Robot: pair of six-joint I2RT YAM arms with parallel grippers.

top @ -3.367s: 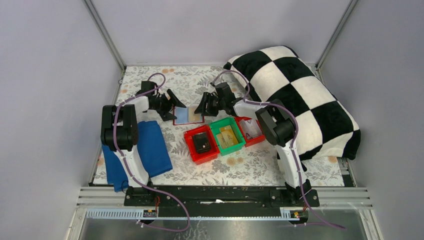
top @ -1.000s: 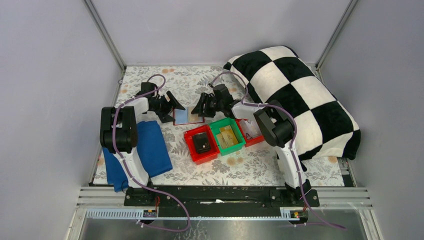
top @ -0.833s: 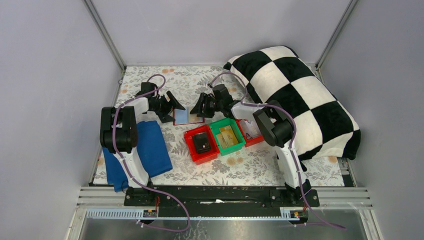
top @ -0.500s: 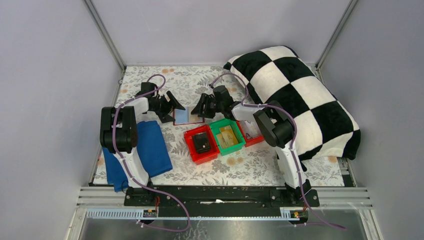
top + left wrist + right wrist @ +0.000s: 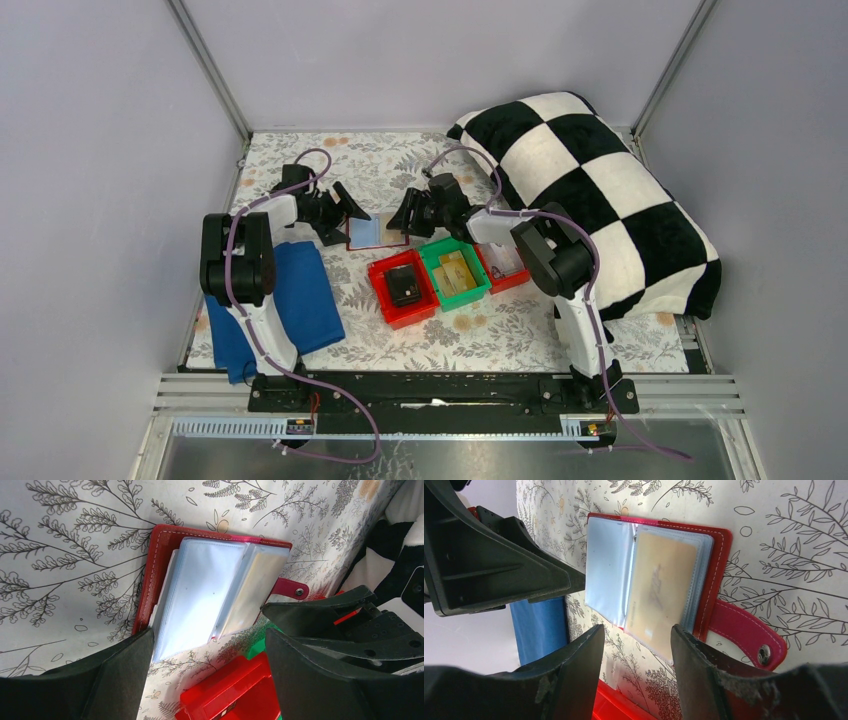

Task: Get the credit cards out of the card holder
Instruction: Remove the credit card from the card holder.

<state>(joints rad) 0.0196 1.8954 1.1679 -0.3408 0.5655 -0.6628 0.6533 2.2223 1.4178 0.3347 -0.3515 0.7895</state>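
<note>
The card holder lies open on the floral cloth between my two grippers, dark red with pale blue sleeves and a red strap tab. One credit card shows cream-tan through the clear sleeve of the right page. The left page looks pale blue. My left gripper is open at the holder's left edge, its fingertips low beside the sleeves. My right gripper is open at the holder's right edge, its jaws straddling the card's near corner without touching it.
In front of the holder stand a red bin with a black boxy object, a green bin with yellow-tan flat items, and a second red bin with something pale. A blue cloth lies left. A checkered cushion fills the right.
My right gripper has shifted slightly back and forth at the holder's right edge. The left gripper and the holder stay where they were.
</note>
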